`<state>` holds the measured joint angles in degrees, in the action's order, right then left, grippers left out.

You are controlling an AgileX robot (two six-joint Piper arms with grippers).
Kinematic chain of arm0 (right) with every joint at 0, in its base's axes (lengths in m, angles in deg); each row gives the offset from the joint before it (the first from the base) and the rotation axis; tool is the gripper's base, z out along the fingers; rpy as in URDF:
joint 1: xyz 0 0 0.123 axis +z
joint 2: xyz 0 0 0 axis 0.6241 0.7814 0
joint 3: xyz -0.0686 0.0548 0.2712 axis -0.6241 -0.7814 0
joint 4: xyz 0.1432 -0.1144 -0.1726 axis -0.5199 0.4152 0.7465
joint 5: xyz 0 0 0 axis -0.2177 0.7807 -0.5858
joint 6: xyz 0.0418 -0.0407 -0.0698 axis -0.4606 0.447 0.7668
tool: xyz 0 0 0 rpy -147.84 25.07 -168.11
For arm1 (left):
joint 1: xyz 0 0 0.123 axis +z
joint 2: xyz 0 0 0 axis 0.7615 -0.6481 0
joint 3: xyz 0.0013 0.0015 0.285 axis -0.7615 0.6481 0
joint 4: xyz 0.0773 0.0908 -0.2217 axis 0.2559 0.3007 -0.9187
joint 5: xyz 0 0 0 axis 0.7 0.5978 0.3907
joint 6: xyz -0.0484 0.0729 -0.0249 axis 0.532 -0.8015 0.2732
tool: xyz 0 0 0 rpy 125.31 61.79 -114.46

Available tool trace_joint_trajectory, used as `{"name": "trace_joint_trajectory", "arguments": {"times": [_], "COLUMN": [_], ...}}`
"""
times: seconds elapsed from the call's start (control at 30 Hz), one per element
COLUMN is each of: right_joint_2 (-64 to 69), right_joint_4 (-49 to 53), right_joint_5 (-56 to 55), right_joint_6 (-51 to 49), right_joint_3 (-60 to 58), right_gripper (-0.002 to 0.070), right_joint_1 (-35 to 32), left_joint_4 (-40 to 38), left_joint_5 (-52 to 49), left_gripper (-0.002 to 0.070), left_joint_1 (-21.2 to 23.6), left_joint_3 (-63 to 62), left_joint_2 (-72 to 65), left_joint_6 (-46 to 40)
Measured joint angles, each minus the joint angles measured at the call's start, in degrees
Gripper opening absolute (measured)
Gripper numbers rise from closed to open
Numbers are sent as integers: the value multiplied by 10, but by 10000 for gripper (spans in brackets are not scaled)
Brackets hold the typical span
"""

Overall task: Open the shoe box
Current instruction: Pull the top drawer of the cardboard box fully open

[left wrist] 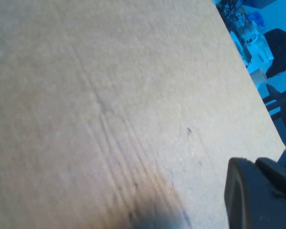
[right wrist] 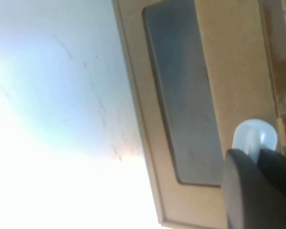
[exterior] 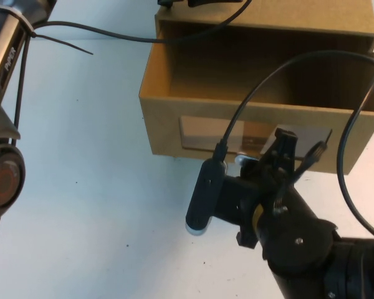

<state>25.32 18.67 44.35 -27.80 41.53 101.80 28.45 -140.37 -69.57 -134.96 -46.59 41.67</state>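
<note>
Seen from above, a brown cardboard shoe box (exterior: 268, 15) of the drawer kind fills the upper right of the frame, standing on a pale bench (exterior: 81, 199). Its inner drawer (exterior: 162, 128) stands partly out of the sleeve toward the robot, and its open interior looks dark and empty. A clear window (exterior: 202, 134) is set into the drawer's front face.

The right gripper (exterior: 285, 144) reaches up from the lower right and meets the drawer's front face just beside the window, near the middle of the frame. Its fingers are closed together. Whether they pinch a tab or the wall of the drawer cannot be told. A black cable (exterior: 249, 99) arcs from the arm over the drawer.

The left arm (exterior: 3, 124) runs down the left edge of the frame. The left gripper (left wrist: 260, 193) shows in part at the top edge, over the sleeve, and in its own wrist view is hard up against a flat cardboard surface of the box. Its opening cannot be told.

The box appears well on the way to open, so the step in hand looks like the pull on the drawer. The next move would call for a straight pull toward the lower edge of the frame, with the sleeve held steady so that only the drawer slides.
</note>
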Motion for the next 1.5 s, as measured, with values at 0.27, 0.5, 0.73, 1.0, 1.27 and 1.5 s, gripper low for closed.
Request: {"name": "trace_joint_trajectory", "arguments": {"times": [0.27, 0.5, 0.73, 1.0, 1.27, 1.5], "right_joint_2": [-11, -31, -65, -123, -174, -267], "right_joint_4": [-40, -107, -157, -243, -241, -256], "right_joint_5": [5, 12, 25, 47, 189, 210], "right_joint_6": [15, 15, 15, 63, 71, 73], "right_joint_3": [-5, -12, -12, -12, 10, 57], "right_gripper": [11, 110, 273, 174, 109, 7], "right_joint_1": [12, 13, 14, 88, 105, 106], "left_joint_4": [0, 1, 2, 4, 34, 46], "left_joint_5": [-1, -1, 1, 1, -5, -8], "left_gripper": [-4, -4, -4, -4, -4, -4], "left_joint_1": [0, 0, 0, 0, 1, 5], "left_joint_3": [0, 0, 0, 0, -8, -78], "left_joint_2": [0, 0, 0, 1, 11, 50], "left_joint_6": [-1, -3, -3, -7, -15, -17]}}
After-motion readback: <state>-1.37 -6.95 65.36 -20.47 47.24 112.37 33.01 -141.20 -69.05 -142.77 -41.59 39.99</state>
